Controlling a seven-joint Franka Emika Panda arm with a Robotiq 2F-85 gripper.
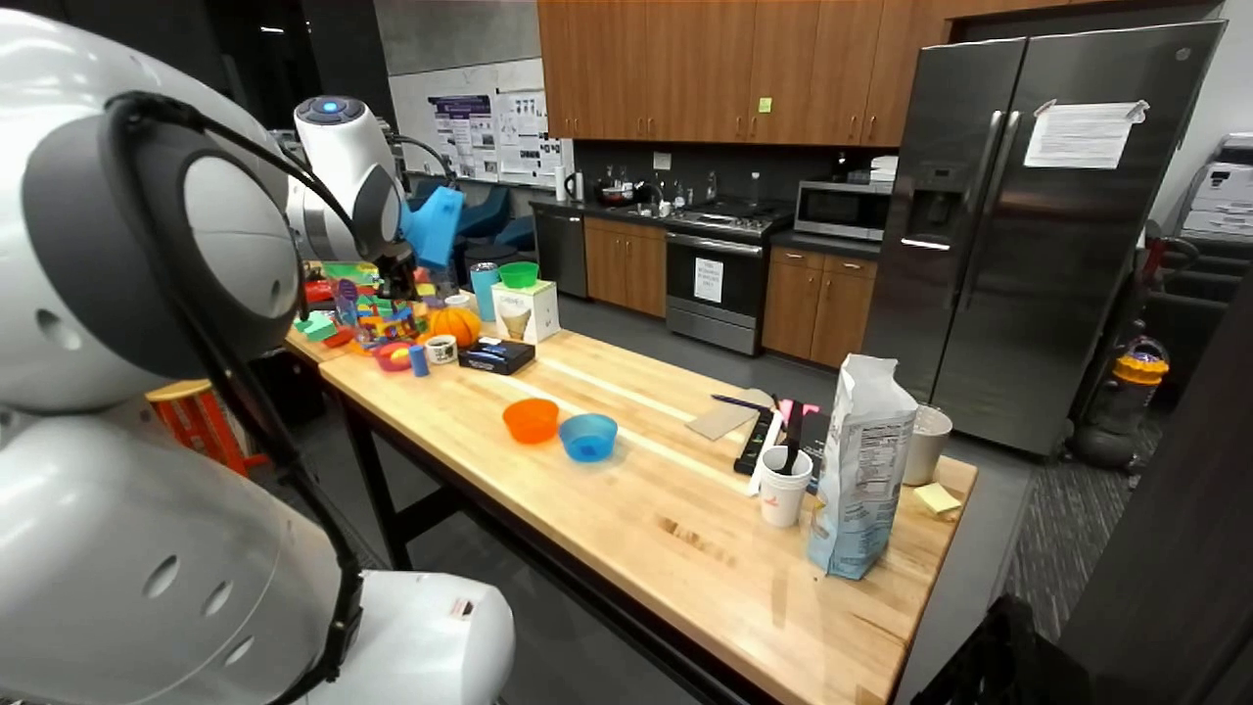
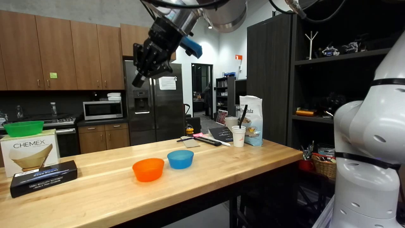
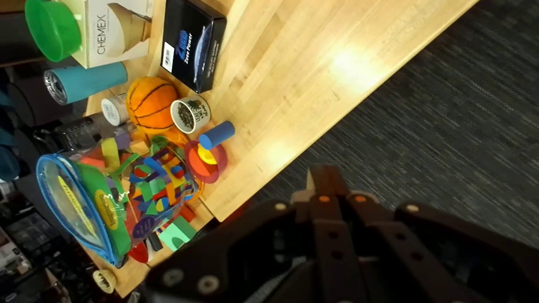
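i have the gripper (image 3: 329, 179) clenched at lower center of the wrist view. at left, a clear zip bag (image 3: 120, 229) holds colorful blocks (image 3: 158, 181); up and right of it, a printed cup (image 3: 203, 109) holds what may be dried leaves (image 3: 185, 116). left of center on the table (image 3: 294, 97), a red dish (image 3: 222, 160) holds a yellow piece (image 3: 207, 155); beside it stands a smooth blue cylinder (image 3: 218, 134).

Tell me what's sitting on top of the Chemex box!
A green bowl sits on top of the Chemex box. I can't see the bit of box right under the bowl, because the bowl covers it.
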